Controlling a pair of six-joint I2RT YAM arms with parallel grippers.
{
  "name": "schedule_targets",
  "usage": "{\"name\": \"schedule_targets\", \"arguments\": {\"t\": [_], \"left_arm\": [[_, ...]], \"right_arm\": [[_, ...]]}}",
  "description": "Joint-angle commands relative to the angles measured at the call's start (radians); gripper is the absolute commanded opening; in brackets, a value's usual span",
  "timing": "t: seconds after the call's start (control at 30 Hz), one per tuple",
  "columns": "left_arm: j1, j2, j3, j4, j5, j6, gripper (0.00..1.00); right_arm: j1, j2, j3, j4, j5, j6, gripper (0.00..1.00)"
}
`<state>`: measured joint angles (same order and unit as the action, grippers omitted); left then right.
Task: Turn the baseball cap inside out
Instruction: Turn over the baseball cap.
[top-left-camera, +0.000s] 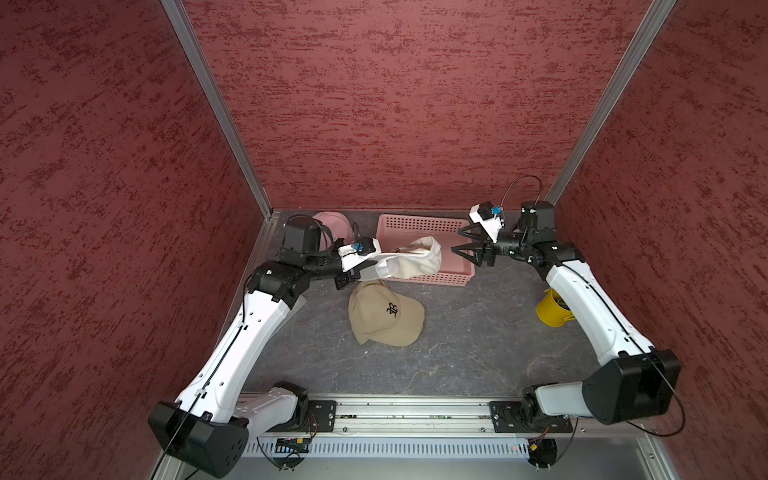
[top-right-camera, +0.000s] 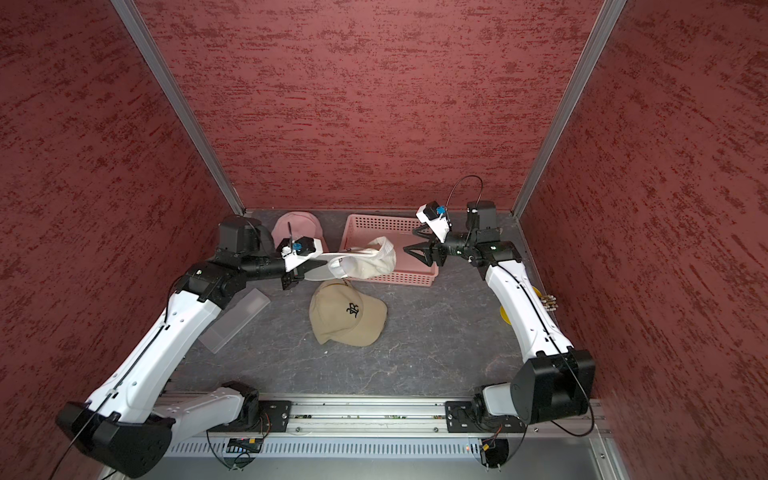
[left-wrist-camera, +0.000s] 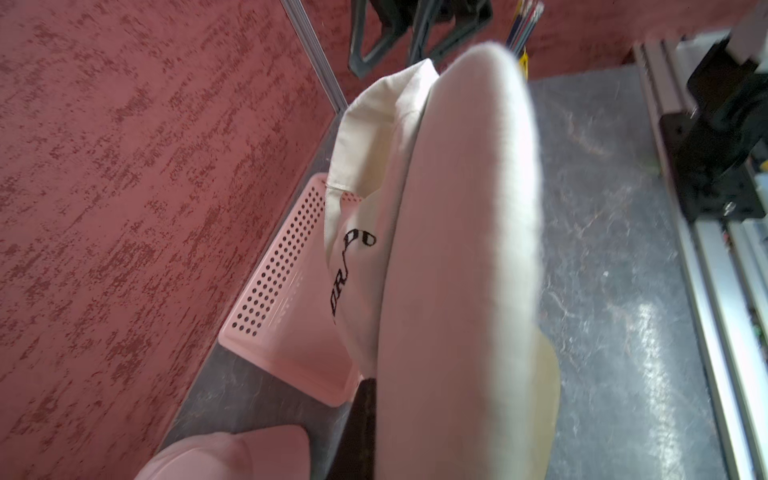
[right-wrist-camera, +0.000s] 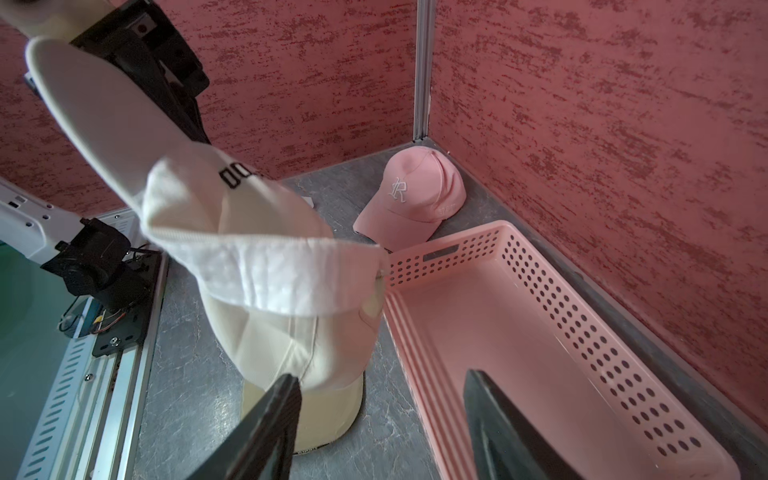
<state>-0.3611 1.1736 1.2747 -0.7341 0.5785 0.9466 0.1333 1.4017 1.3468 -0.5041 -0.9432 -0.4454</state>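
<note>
the left tool (top-right-camera: 318, 266) is closed on the brim of the cream cap (top-right-camera: 374, 266), holding it in air over the near rim of the pink basket (top-right-camera: 415, 280). the right tool (top-right-camera: 410, 240) stands wide and empty beside the crown. lining shows outside; the turning seems only partly done.

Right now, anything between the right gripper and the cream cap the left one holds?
Nothing visible. The open right gripper faces the cream cap across a bare gap above the pink basket; the left gripper pinches its brim. The tan cap lies below.
</note>
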Motion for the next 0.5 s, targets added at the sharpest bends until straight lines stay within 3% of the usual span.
{"name": "schedule_targets", "arguments": {"t": [0.0,0.1,0.17,0.23,0.33,0.4,0.47], "left_arm": [[-0.124,0.03,0.022,-0.052,-0.304,0.215,0.0],[-0.219,0.017,-0.099,0.167,-0.501,0.336,0.0],[-0.255,-0.003,-0.174,0.306,-0.548,0.386,0.0],[-0.283,-0.019,-0.208,0.347,-0.574,0.417,0.0],[-0.316,-0.033,-0.196,0.282,-0.608,0.409,0.0],[-0.313,-0.045,-0.176,0.233,-0.58,0.383,0.0],[-0.31,-0.053,-0.156,0.206,-0.568,0.376,0.0]], "right_arm": [[-0.003,0.041,0.123,0.004,0.115,0.222,0.66],[0.02,0.049,0.16,-0.008,0.197,0.362,0.66],[0.062,0.049,0.16,-0.061,0.256,0.344,0.66],[0.126,0.016,0.095,-0.088,0.291,0.194,0.67],[0.173,-0.112,-0.102,-0.075,0.202,-0.123,0.69],[0.168,-0.185,-0.21,0.058,0.241,-0.139,0.69],[0.158,-0.204,-0.223,0.043,0.137,-0.228,0.68]]}}
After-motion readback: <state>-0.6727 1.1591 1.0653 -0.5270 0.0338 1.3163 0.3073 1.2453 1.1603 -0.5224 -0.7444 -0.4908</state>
